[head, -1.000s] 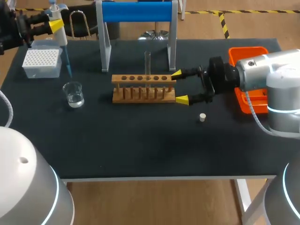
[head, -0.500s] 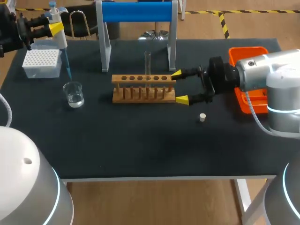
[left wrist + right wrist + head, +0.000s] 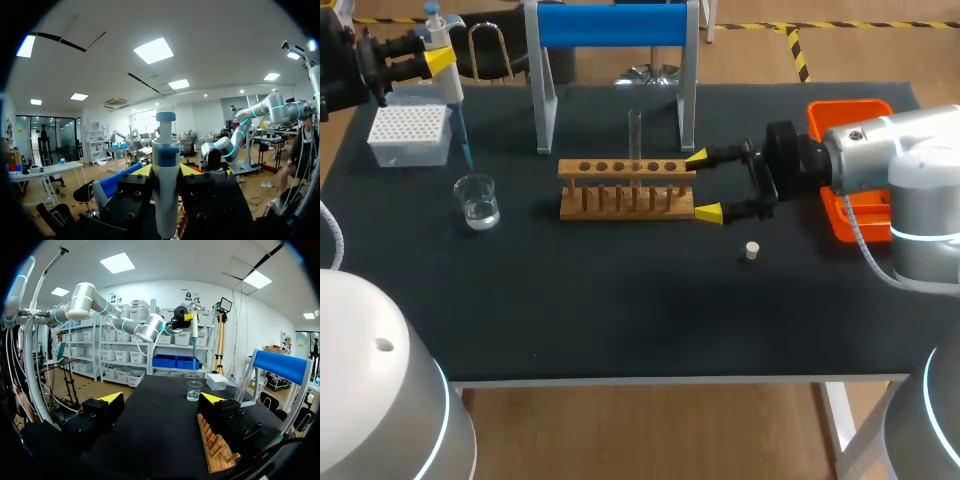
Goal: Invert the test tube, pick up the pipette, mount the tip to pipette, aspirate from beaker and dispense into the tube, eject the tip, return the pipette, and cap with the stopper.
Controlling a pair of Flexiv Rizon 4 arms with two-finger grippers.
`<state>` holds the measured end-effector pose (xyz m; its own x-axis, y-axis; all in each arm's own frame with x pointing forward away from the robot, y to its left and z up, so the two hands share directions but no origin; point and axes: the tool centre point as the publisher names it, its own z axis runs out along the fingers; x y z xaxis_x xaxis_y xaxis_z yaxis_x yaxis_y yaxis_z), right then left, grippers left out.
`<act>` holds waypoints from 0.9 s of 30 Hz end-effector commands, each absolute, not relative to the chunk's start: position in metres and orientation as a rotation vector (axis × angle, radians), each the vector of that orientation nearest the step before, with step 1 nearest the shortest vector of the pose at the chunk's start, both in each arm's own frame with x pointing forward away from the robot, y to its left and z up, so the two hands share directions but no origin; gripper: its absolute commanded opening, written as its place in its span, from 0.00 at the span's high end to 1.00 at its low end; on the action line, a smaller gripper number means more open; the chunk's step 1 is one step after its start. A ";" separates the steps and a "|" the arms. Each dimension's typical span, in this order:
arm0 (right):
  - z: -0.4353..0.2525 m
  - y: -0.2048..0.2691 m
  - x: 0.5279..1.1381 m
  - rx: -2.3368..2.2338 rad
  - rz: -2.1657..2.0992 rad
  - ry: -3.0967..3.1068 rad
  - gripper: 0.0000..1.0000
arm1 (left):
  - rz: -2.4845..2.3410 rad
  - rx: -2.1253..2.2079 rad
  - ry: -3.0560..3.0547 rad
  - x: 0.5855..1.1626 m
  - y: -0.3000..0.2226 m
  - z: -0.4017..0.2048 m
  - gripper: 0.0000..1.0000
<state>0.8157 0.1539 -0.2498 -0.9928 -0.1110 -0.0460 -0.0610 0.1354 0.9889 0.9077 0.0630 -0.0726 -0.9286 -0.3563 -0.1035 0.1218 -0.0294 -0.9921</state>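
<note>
Looks to be near the middle of the task. Judged done from the layout: test tube point(image 3: 635, 132) set upright in the wooden rack point(image 3: 626, 190), pipette point(image 3: 444, 62) picked up, tip mounted. Judged left to do: aspirating from the beaker point(image 3: 477, 201), dispensing into the tube, ejecting the tip, returning the pipette, capping with the stopper point(image 3: 752, 250). Cannot tell whether any liquid sits in the tip.

Left end effector point(image 3: 438, 57): clamped narrow on the pipette's body, high over the desk's point(image 3: 620, 300) far left corner. In the left wrist view, pale barrel with blue collar and blue plunger cap rising straight between the yellow tips. Held upright, slim blue pipette tip point(image 3: 464, 140) pointing down, its end between the tip box point(image 3: 410, 135) and the beaker, near the beaker's rim and apparently above it.

Right end effector point(image 3: 703, 185): spread wide, gripping nothing, level with the rack's right end; in the right wrist view the rack lies by one finger, not between the two.

Beaker: small, clear, a little liquid at the bottom, well apart from the rack. Test tube: clear, thin, upright in a hole right of the rack's middle. Stopper: small, pale, alone on the desk just in front of the right end effector, between the rack and the orange tray point(image 3: 845, 115).
</note>
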 end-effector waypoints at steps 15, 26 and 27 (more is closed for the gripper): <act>-0.246 0.168 0.812 0.151 -2.008 -2.389 0.00 | -2.028 -0.243 1.922 0.908 0.063 -0.073 1.00; -0.235 0.232 0.789 0.241 -1.921 -2.425 0.00 | -2.028 -0.243 1.922 0.908 0.063 -0.073 1.00; -0.234 0.239 0.787 0.241 -1.914 -2.433 0.00 | -2.028 -0.243 1.922 0.908 0.063 -0.073 1.00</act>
